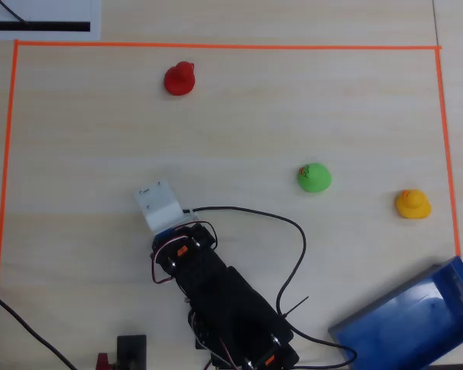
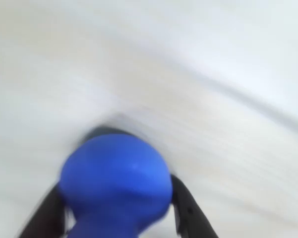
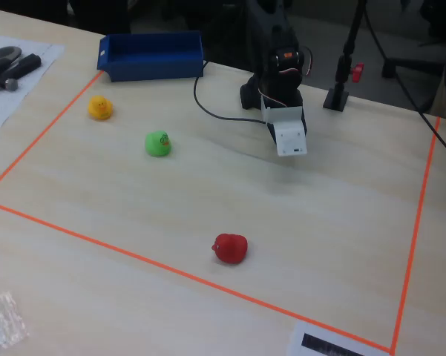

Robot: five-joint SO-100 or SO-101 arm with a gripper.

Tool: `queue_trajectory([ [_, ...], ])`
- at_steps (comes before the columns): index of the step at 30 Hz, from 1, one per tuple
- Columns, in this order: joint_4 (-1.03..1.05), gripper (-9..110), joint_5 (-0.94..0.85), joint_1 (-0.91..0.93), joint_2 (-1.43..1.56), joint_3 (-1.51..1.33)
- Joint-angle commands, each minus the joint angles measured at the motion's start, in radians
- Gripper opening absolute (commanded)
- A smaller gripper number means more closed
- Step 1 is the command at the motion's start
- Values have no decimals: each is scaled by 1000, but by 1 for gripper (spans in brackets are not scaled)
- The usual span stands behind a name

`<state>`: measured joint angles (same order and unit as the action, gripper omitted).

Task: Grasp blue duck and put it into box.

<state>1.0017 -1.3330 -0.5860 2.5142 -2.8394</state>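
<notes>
The end effector pinches the blue duck between its dark fingers, the wrist view shows; the grasp looks done, the carry and drop remain. In the overhead view the box sits at four o'clock from the arm, well apart. The green duck and yellow duck lie at three o'clock on the surface, the red duck at twelve. None seems to block a raised carry.

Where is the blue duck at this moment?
The blue duck fills the lower centre of the wrist view, between the dark gripper fingers; the other views do not show it.
</notes>
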Motion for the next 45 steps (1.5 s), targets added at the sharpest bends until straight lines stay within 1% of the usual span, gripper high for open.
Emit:
queue_trajectory([
  [1,-18,0,-15,28,12,-3],
  [7,-18,0,-60,104,84,21],
  [10,-18,0,-109,195,140,80],
  [13,-23,0,-140,316,115,216],
  [16,-2,0,-137,471,-12,465],
  [18,87,0,-123,603,-152,713],
  [21,253,0,-106,830,-382,1137],
  [23,308,0,-107,997,-508,1378],
  [25,342,0,-129,1178,-615,1569],
  [27,367,0,-173,1364,-692,1695],
  [29,364,0,-230,1540,-733,1744],
  [33,308,0,-330,1873,-781,1755],
  [37,310,0,-425,2160,-825,1753],
  [41,351,0,-503,2342,-824,1697],
  [45,385,0,-526,2418,-767,1586],
])
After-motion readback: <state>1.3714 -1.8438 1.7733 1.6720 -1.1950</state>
